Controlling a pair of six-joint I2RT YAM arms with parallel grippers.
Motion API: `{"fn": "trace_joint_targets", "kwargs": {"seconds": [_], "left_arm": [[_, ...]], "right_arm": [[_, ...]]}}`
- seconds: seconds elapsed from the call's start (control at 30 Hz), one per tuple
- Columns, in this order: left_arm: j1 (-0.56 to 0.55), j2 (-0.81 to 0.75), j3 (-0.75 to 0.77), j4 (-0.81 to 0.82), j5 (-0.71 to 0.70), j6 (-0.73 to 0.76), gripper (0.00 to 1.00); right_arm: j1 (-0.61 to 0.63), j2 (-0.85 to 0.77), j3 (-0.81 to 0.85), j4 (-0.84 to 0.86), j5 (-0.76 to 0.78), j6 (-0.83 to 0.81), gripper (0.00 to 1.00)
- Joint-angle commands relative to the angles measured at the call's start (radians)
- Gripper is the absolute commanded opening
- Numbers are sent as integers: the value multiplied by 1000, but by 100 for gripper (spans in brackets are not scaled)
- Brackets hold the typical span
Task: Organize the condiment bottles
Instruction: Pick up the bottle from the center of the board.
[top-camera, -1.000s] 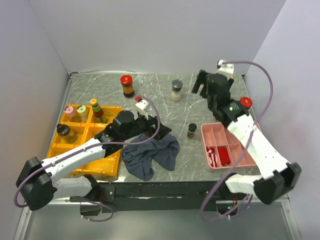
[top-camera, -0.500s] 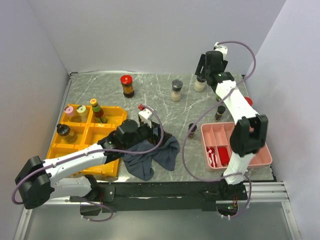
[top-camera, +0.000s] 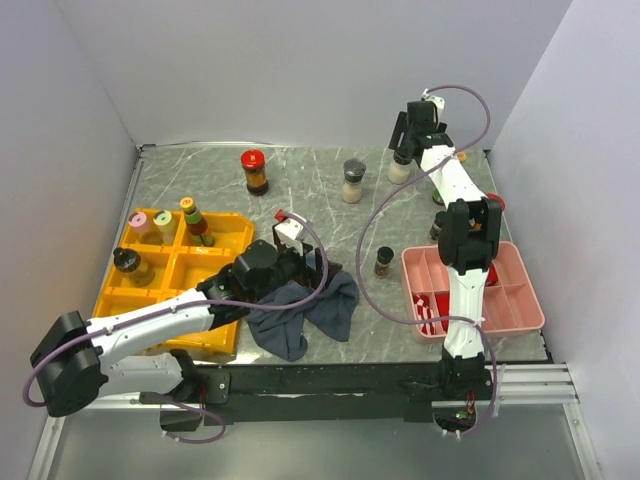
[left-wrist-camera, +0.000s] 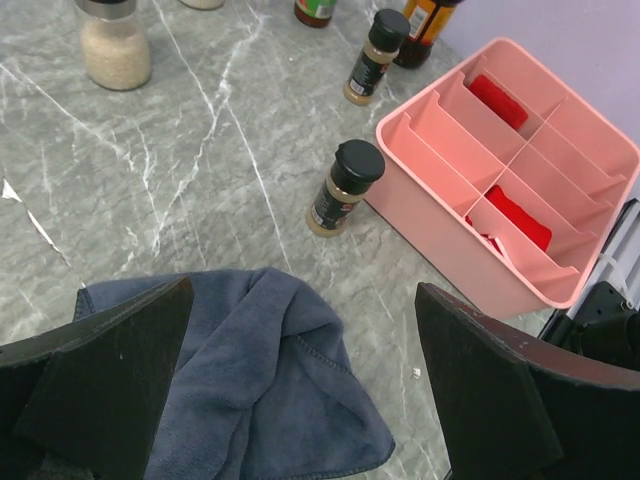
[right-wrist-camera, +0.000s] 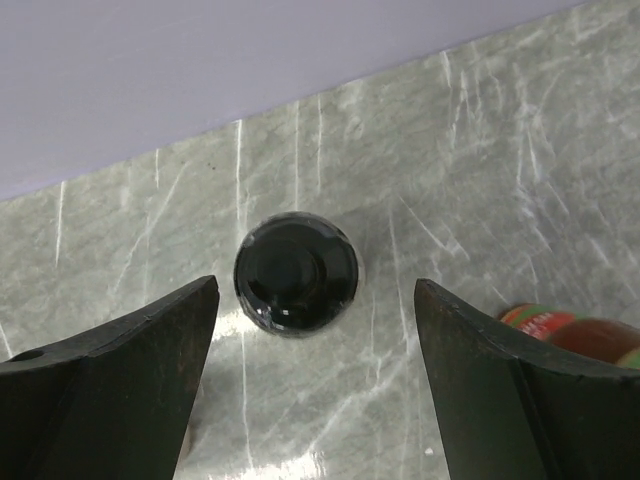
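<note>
Right claw (right-wrist-camera: 315, 288) is held wide at the back right corner of the bench (top-camera: 320, 210). Its jaws stand either side of an upright black-capped jar (right-wrist-camera: 296, 272), and no contact is seen. From the right wrist only the cap is seen. The jar's pale body is given by the top view alone. A red-labelled bottle (right-wrist-camera: 565, 335) is cut off at that wrist view's edge, so its type cannot be told.

Left claw (left-wrist-camera: 302, 295) is spread wide with nothing held, above the dark grey cloth (left-wrist-camera: 250, 380).

Shown clearly by the left wrist:
- A second black-capped jar (left-wrist-camera: 345, 187) is upright just beside the pink tray (left-wrist-camera: 450, 255).
- Red items are seen in two of the tray's compartments.
- A third dark-capped jar (left-wrist-camera: 375, 57) stands further back.
- A grey-capped jar (left-wrist-camera: 113, 45) stands at far left.

Shown by the top view only:
- The yellow tray (top-camera: 228, 228) is at the left, with four capped bottles (top-camera: 163, 222) upright in its compartments.
- A red-capped jar (top-camera: 254, 170) is alone at the back of the bench.
</note>
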Motion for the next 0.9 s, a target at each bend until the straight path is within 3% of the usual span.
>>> {"fn": "trace_joint_targets", "kwargs": {"seconds": [0.0,0.5,0.87], "left_arm": [[-9,-58,-23,63,-41,6,99],[-9,-176,-92,85,-274,-22,100],[-9,-282,-147,115,-344,-26,99]], "right_arm": [[5,49,118,27,-28,-15,87],[5,135,144,27,-31,2,86],[3,146,165,-22,-22,39,83]]}}
